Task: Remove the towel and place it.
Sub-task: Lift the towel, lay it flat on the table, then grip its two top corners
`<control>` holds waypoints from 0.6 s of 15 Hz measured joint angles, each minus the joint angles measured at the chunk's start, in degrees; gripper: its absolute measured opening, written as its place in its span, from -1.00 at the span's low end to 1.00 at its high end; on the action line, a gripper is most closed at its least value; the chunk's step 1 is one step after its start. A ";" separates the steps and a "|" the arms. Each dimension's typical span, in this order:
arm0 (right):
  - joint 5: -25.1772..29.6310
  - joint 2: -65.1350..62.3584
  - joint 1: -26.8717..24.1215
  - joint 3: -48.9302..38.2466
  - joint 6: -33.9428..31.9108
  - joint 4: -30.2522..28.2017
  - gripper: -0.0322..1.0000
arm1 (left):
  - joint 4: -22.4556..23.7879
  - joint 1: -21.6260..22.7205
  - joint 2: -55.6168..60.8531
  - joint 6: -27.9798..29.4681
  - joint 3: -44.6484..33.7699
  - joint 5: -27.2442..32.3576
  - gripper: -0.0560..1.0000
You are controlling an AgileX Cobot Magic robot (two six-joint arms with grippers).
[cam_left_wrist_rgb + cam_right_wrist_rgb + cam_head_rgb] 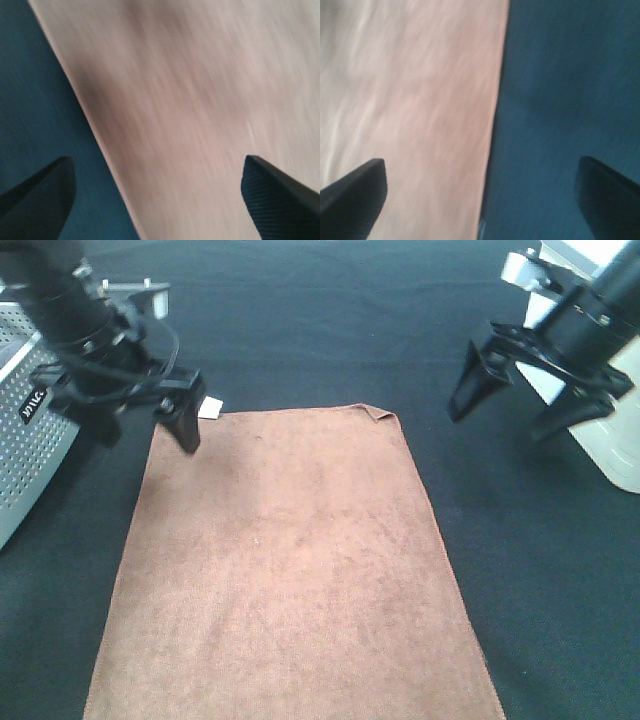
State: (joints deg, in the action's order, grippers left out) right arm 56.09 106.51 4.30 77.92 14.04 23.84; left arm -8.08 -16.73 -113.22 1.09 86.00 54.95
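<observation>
The brown towel [290, 570] lies spread flat on the dark table, its small white tag [210, 407] at the far left corner and a small fold at the far right corner. My left gripper [145, 430] hovers open above the towel's far left corner, nothing between its fingers. In the left wrist view the towel [200, 100] edge runs between the spread fingers of the left gripper [157, 200]. My right gripper [505, 415] hangs open over bare table, right of the far right corner. The right wrist view shows the towel [420, 100] edge between the wide fingers of the right gripper [480, 200].
A perforated grey metal box [30, 440] stands at the left edge, close behind the left arm. A white object [615, 455] sits at the right edge under the right arm. Dark cloth [320, 330] covers the table around the towel.
</observation>
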 joint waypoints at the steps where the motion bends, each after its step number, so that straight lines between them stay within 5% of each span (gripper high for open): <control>1: -0.17 2.35 0.00 3.09 -1.09 -0.63 0.89 | -0.11 1.78 -5.21 0.52 6.30 0.29 0.70; 9: -10.14 17.88 0.00 15.07 7.39 4.81 0.90 | -2.06 7.62 -23.55 -1.49 26.81 1.95 0.70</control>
State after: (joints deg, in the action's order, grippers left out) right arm 45.95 124.39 4.30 92.99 21.43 28.65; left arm -10.14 -9.11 -136.77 -0.40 112.82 56.89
